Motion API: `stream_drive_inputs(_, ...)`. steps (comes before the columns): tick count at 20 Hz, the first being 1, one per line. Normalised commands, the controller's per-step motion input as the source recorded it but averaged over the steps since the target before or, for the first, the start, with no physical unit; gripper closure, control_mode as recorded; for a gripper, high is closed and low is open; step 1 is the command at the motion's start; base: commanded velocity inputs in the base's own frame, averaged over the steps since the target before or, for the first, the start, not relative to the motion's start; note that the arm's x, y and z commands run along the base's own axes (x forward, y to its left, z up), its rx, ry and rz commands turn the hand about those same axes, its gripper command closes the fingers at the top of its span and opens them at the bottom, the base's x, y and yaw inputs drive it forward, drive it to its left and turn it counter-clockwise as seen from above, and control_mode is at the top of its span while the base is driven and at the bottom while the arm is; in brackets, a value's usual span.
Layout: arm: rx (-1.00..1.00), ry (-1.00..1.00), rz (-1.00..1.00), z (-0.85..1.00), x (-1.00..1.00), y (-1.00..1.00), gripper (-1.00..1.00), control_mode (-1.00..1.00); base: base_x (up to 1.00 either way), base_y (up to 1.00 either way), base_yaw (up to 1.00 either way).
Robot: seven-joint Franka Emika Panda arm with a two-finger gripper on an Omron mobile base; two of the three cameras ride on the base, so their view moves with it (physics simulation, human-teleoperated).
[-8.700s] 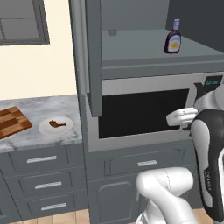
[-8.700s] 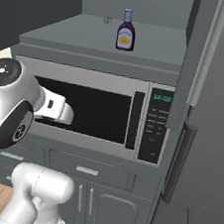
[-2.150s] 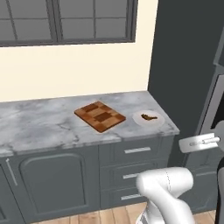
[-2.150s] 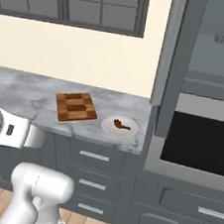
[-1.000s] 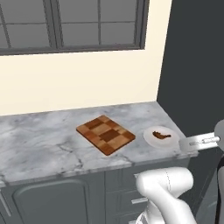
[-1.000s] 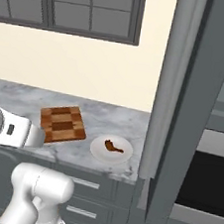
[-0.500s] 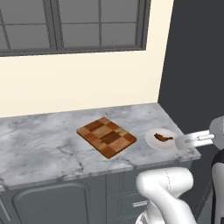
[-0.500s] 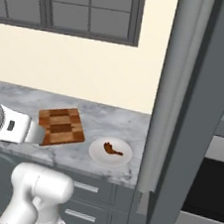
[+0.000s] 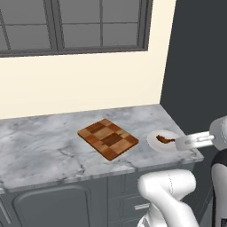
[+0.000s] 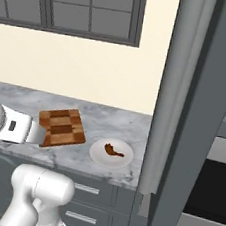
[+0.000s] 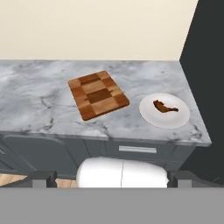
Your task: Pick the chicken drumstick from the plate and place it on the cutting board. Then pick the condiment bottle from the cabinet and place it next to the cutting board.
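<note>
Claw (image 11: 112, 177): fingers spread wide, nothing between them, held in front of the table (image 11: 35, 96) edge, above the drawer fronts. Chicken drumstick (image 11: 165, 106) ahead of the claw and to its right, lying on the plate (image 11: 175, 122) near the table's right end. Cutting board (image 11: 98, 94) ahead and slightly left, flat on the marble, just beside the plate but apart from it. Dark cabinet (image 10: 194, 121) side wall right of the plate. Window (image 9: 75, 24) in the far wall.
</note>
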Motion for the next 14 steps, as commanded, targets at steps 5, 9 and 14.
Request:
stream_drive_inputs(5, -0.01, 0.04, -0.07, -0.16, 0.08, 0.04, -1.00, -1.00, 0.00, 0.00, 0.00)
stream_drive_inputs(9, 0.00, 0.10, -0.12, -0.10, 0.32, 0.00, -1.00, -1.00, 0.00, 0.00, 0.00)
stream_drive_inputs(14, 0.00, 0.09, -0.09, -0.10, 0.37, 0.00, -1.00, -1.00, 0.00, 0.00, 0.00)
